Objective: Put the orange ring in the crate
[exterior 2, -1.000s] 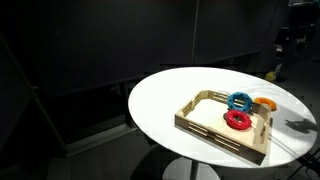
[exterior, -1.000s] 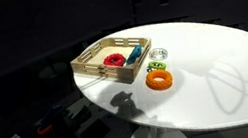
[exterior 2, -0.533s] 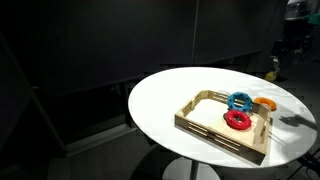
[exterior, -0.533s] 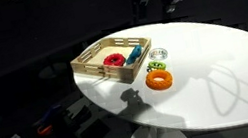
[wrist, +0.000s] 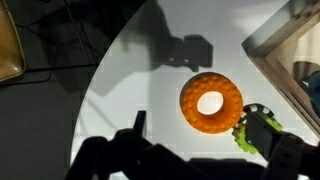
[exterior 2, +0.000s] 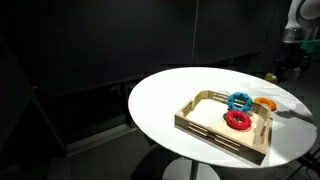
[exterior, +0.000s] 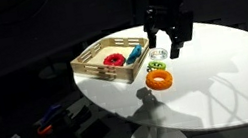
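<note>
Orange ring (exterior: pixel 159 78) lies on the white counter (exterior: pixel 229 61) just outside the crate (exterior: pixel 99 71), right against a green ring (wrist: pixel 257 130); claw (exterior: pixel 167 49) hovers above, spread wide. Off-centre descent might snag the green ring too

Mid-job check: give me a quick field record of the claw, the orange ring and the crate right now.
shallow tan slotted crate: holds a red ring and a blue ring
thick orange doughnut ring: flat on the white round table, outside the crate
small green ring: beside the orange ring
claw: open, empty, hovering near the orange ring
</note>
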Robot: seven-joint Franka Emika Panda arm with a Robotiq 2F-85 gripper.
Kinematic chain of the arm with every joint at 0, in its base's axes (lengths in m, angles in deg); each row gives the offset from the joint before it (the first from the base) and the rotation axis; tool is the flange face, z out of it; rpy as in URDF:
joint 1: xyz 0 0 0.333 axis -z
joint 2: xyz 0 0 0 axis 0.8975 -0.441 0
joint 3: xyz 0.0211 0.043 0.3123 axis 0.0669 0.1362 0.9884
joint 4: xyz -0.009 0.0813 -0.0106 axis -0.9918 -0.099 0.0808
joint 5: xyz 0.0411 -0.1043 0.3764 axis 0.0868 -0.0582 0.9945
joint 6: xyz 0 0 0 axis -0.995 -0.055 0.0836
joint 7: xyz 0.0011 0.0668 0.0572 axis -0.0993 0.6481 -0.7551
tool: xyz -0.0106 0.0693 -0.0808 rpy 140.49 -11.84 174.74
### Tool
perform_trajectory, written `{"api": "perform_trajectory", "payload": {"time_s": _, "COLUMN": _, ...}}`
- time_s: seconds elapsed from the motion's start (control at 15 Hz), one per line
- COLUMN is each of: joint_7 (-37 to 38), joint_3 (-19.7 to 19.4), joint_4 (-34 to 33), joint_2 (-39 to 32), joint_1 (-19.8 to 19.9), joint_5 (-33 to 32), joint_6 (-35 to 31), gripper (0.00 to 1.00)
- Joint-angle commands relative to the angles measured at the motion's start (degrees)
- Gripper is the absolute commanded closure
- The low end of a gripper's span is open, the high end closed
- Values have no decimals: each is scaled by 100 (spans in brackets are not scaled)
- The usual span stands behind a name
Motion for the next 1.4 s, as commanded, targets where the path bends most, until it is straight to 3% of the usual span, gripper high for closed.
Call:
{"api": "perform_trajectory", "payload": {"time_s": 0.0, "joint_7": 109, "joint_3": -110, "joint_4": 34, "joint_2": -216, "joint_1": 83, "joint_5": -13, "joint_6": -328, "gripper": 0}}
{"api": "perform_trajectory", "payload": {"time_s": 1.33, "joint_7": 790, "joint_3": -206, "joint_4": -43, "joint_2": -1142, "joint_1": -224, "joint_5": -200, "joint_6": -941, "gripper": 0}}
